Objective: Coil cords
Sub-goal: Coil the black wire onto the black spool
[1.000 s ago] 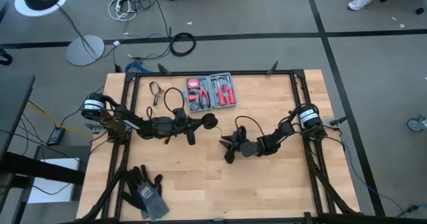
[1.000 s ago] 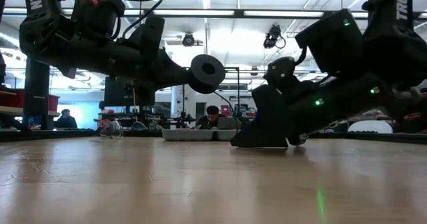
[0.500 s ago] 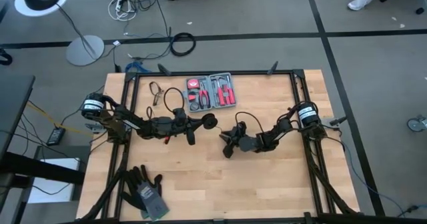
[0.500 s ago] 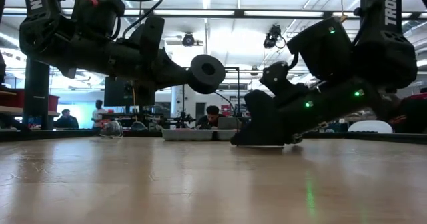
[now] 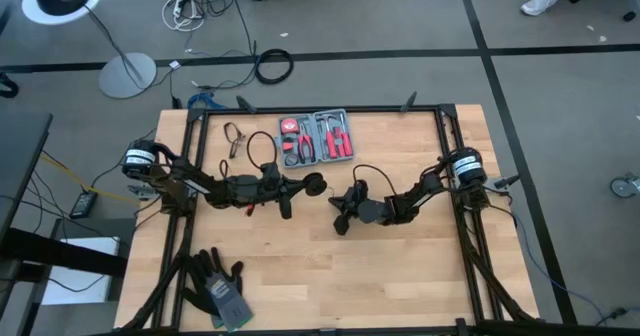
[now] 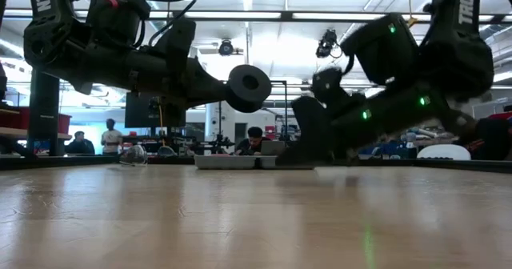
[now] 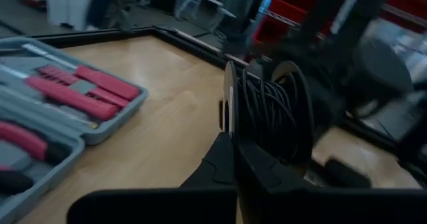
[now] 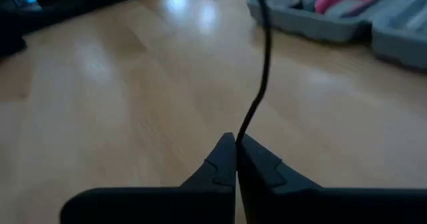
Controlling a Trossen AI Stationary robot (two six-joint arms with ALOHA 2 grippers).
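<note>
1. High view: the left gripper [image 5: 314, 183] holds the spool [image 5: 315, 183] at mid-tabletop, just below the tool kit [image 5: 316, 137]. The right gripper [image 5: 338, 214] sits just beside it, to the right and nearer the front. Gloves [image 5: 216, 288] lie at the front left corner; bare tabletop [image 5: 400, 276] spreads across the front and right.
2. Low view: the spool [image 6: 246, 88] hangs well above the wood; the right gripper [image 6: 308, 141] is low, near the surface.
3. Left wrist view: the jaws are pressed onto the spool [image 7: 267, 117], wire wound between its two discs.
4. Right wrist view: the jaws are pressed together, pinching the wire [image 8: 260, 84], which rises from the tips toward the tool kit [image 8: 347, 14].
</note>
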